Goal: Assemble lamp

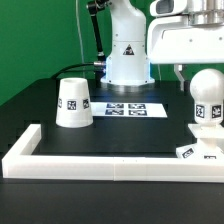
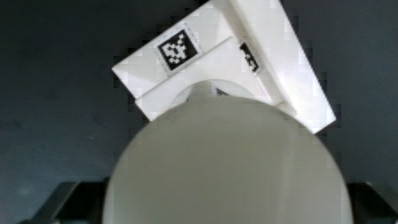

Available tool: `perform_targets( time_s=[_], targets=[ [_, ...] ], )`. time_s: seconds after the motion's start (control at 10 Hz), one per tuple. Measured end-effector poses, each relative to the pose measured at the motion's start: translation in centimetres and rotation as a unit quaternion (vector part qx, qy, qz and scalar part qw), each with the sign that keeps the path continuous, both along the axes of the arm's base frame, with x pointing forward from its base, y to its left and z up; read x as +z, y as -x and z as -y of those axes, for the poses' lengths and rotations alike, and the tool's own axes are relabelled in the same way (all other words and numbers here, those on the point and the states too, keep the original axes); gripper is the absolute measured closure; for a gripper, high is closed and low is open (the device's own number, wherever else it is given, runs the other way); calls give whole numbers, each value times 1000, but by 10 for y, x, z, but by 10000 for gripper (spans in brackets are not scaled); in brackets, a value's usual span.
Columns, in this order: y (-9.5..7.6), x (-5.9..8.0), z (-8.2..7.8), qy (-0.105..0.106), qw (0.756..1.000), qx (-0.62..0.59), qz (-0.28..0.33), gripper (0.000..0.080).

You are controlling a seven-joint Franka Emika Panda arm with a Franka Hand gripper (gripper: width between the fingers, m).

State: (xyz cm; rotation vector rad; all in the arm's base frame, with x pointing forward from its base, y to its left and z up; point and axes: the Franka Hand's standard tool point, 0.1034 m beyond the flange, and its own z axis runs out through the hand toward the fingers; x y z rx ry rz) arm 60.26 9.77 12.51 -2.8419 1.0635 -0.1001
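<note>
The white ball-shaped bulb (image 1: 207, 96) stands upright at the exterior view's right, its tagged neck pointing down over the flat square base (image 1: 196, 151). My gripper (image 1: 204, 80) comes down from above and is shut on the bulb. In the wrist view the bulb (image 2: 222, 160) fills the picture between my dark fingers (image 2: 71, 203), and my gripper (image 2: 222, 207) sits round it. The tagged base (image 2: 196, 52) lies right beyond it. I cannot tell whether the neck touches the base. The cone-shaped shade (image 1: 73, 103) stands alone at the exterior view's left.
The marker board (image 1: 126, 108) lies flat in the middle, in front of the robot's white body (image 1: 127, 55). A long white border bar (image 1: 100, 162) runs along the front edge and turns back at the left (image 1: 22, 142).
</note>
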Motion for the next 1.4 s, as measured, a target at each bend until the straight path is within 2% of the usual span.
perform_targets(
  time_s=[0.2, 0.4, 0.7, 0.9, 1.0, 1.1, 1.2, 1.4],
  targets=[
    [-3, 0, 1, -13, 997, -78, -9, 220],
    [-3, -1, -1, -32, 984, -174, -30, 220],
    [-4, -1, 1, -52, 971, -231, -43, 220],
    [-3, -2, -2, -55, 964, -257, -46, 220],
    [-3, -2, -2, -54, 967, -246, -45, 131],
    [-3, -2, -2, -53, 970, -235, -44, 106],
    [-3, -2, -2, -53, 971, -230, -43, 106],
    [-3, -1, -7, -40, 988, -144, -33, 101]
  ],
)
